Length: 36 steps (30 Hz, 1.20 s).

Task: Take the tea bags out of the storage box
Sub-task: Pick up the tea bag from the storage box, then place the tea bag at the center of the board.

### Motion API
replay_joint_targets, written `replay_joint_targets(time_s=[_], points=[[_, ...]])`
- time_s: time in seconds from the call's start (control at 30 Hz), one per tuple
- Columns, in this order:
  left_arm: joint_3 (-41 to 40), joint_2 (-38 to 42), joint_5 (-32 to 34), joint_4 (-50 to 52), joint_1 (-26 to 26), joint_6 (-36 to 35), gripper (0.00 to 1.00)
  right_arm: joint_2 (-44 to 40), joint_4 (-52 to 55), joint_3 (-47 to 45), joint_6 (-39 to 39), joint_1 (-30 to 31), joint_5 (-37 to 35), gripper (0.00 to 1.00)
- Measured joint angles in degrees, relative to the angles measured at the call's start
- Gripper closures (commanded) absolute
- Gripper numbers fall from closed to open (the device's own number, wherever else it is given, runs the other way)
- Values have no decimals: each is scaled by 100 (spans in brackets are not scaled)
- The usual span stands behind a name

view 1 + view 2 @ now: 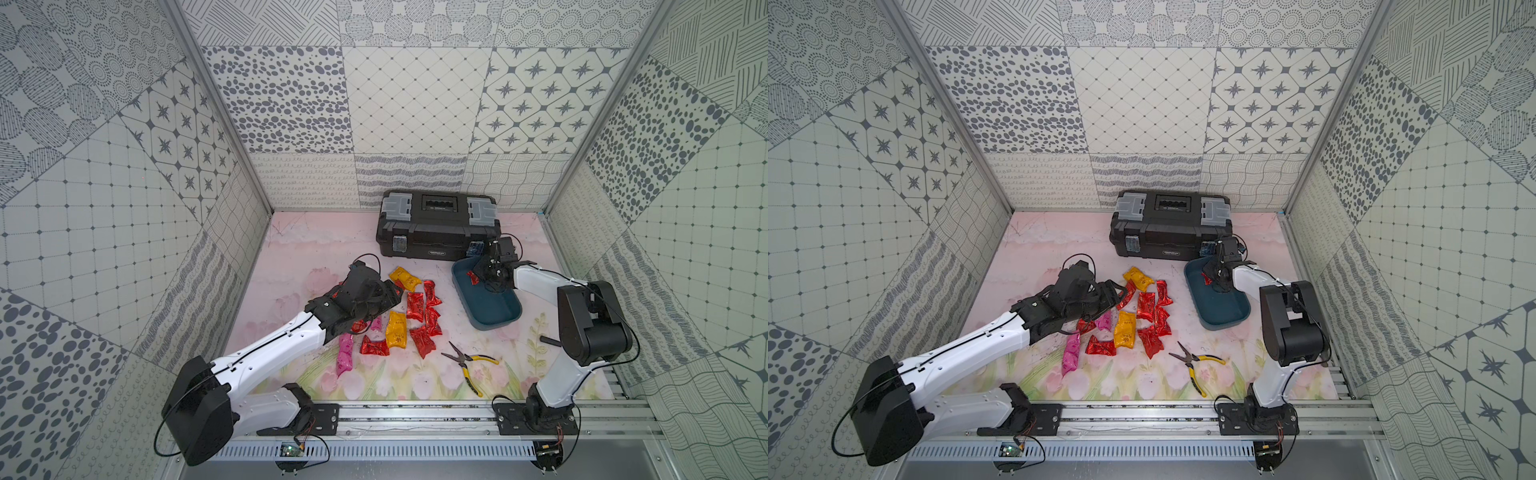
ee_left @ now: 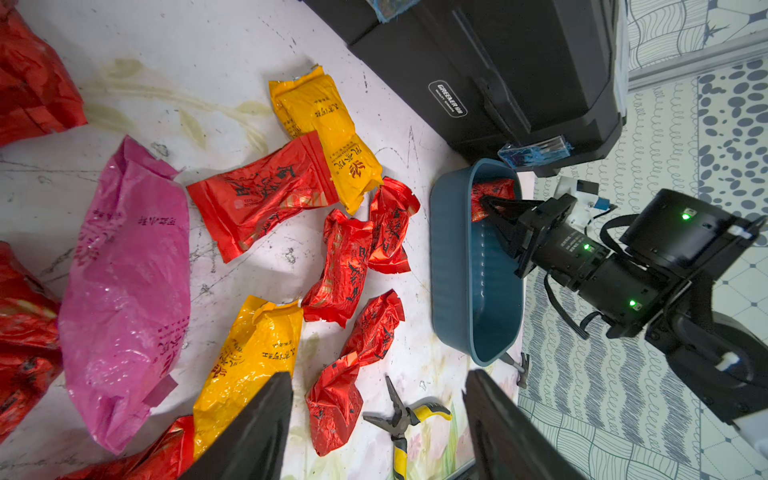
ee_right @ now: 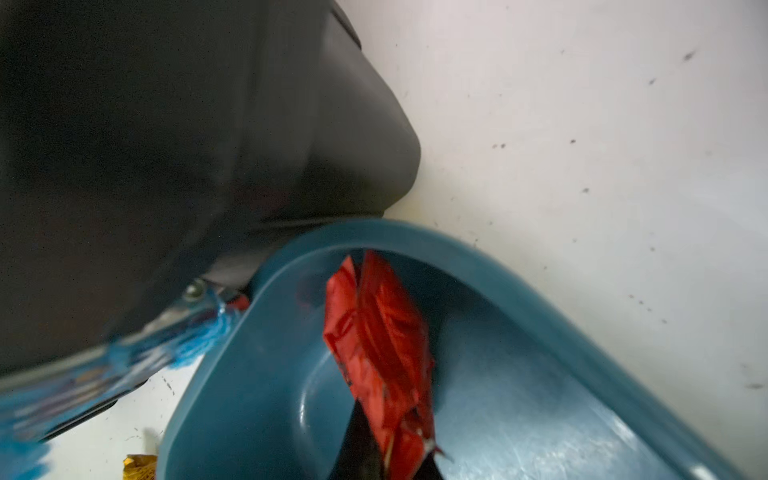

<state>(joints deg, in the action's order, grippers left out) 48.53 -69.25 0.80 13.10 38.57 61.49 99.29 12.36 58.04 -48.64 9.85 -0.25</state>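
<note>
Red tea bag (image 3: 382, 345) clamped in right jaws inside storage box (image 1: 498, 309); left jaws held parted, empty, over tea bags (image 1: 415, 306) on table (image 1: 291, 249)

On my feed both arms look alike: the left arm (image 1: 266, 349) and right arm (image 1: 555, 376) wear glossy white link shells dotted with small screw holes, joined by bulky matte black joint housings (image 1: 199, 411). Thin black cables (image 1: 155, 436) loop outside each. Black base plates (image 1: 322, 415) carry bolts. Green lights (image 2: 587, 247) glow on the right wrist. The left gripper (image 2: 378, 374) has black wedge-shaped fingers (image 2: 257, 428).
</note>
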Motion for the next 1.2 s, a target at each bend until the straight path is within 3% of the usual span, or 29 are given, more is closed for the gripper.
replay_joint_targets(time_s=[0.4,0.6,0.9,1.13,1.2], points=[[-94,96,-28,15,0,15,25,-1762,839,-181,953,260,1058,100],[-243,337,-63,210,0,162,28,-2332,1578,-254,1703,1567,1786,100],[-678,970,105,785,-39,715,31,-2332,2267,-706,2262,3622,2302,100],[-870,1392,358,1344,-153,1099,31,-1733,2236,-839,2358,4489,2315,100],[-905,1471,407,1456,-199,1167,31,-1506,2146,-868,2352,4553,2302,96]])
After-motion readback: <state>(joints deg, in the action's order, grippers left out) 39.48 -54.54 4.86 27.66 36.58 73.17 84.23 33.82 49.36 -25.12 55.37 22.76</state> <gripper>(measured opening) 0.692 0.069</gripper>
